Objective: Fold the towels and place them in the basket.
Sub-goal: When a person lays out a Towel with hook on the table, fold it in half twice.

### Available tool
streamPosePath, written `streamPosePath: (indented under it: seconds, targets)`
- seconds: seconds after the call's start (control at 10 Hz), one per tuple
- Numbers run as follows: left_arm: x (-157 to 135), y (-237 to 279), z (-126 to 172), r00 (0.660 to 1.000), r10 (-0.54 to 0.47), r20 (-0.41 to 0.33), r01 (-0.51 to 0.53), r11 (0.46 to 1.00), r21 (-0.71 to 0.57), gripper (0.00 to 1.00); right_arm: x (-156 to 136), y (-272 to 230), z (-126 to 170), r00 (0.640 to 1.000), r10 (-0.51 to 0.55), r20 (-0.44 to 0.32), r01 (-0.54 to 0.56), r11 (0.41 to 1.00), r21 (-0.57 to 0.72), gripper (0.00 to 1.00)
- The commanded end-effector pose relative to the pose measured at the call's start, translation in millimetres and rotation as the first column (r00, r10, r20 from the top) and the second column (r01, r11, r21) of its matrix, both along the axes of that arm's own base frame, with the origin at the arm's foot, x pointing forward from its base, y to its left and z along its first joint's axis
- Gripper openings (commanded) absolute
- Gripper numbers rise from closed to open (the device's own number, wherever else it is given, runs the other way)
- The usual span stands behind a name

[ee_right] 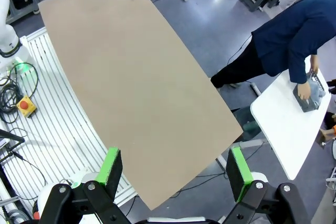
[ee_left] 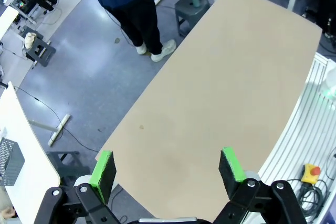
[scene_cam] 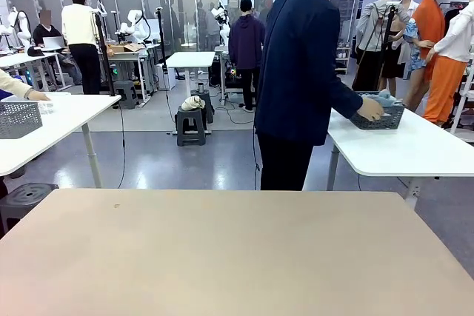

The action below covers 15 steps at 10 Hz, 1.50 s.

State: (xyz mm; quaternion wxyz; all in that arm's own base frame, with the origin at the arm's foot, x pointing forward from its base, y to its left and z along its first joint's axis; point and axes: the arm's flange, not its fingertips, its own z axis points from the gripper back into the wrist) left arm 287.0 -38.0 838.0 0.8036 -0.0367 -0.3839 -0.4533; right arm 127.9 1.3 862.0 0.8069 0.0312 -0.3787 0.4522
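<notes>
Currently the left gripper (ee_left: 167, 169) and right gripper (ee_right: 176, 170) gape wide, holding nothing, over the beige table (scene_cam: 222, 257). The basket (scene_cam: 379, 119) sits at middle right, on a white side table (scene_cam: 415, 149) under the person's hand (scene_cam: 370, 109), well apart and nearer the right arm.

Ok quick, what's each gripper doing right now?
Left gripper: open, holding nothing.
Right gripper: open, holding nothing.

Free passage over the whole beige tabletop (scene_cam: 222, 257); person (scene_cam: 296, 72) beyond far edge.
</notes>
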Motion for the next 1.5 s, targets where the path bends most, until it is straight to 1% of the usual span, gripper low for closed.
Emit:
streamPosePath:
  seconds: [0.0,0.4,0.6,0.8,1.0,1.2,1.4]
  targets:
    - [-2,1,0,1.0,-0.008,0.001,0.008,1.0,-0.004,1.0,-3,-1,2,1.0,0.003,0.009,-0.003,1.0,0.004,1.0]
    - [0,0,0,1.0,0.0,0.0,0.0,1.0,0.0,1.0,-3,-1,2,1.0,0.003,0.009,-0.003,1.0,0.004,1.0]
    - [-4,30,6,1.0,-0.005,0.013,0.005,0.999,-0.036,1.0,-3,-1,2,1.0,0.003,0.009,-0.003,1.0,0.004,1.0]
    - [-12,56,7,1.0,-0.017,0.018,0.017,0.999,-0.036,1.0,-3,-1,2,1.0,0.003,0.009,-0.003,1.0,0.004,1.0]
    - [-21,69,4,0.997,-0.071,-0.009,0.07,0.996,-0.058,1.0,-3,-1,2,1.0,0.003,0.009,-0.003,1.0,0.004,1.0]
    - [-29,72,7,0.991,-0.128,-0.023,0.125,0.986,-0.114,1.0,-3,-1,2,1.0,0.003,0.009,-0.003,1.0,0.004,1.0]
    - [-29,72,8,0.989,-0.145,-0.029,0.141,0.983,-0.113,1.0,-3,-1,2,1.0,0.003,0.009,-0.003,1.0,0.004,1.0]
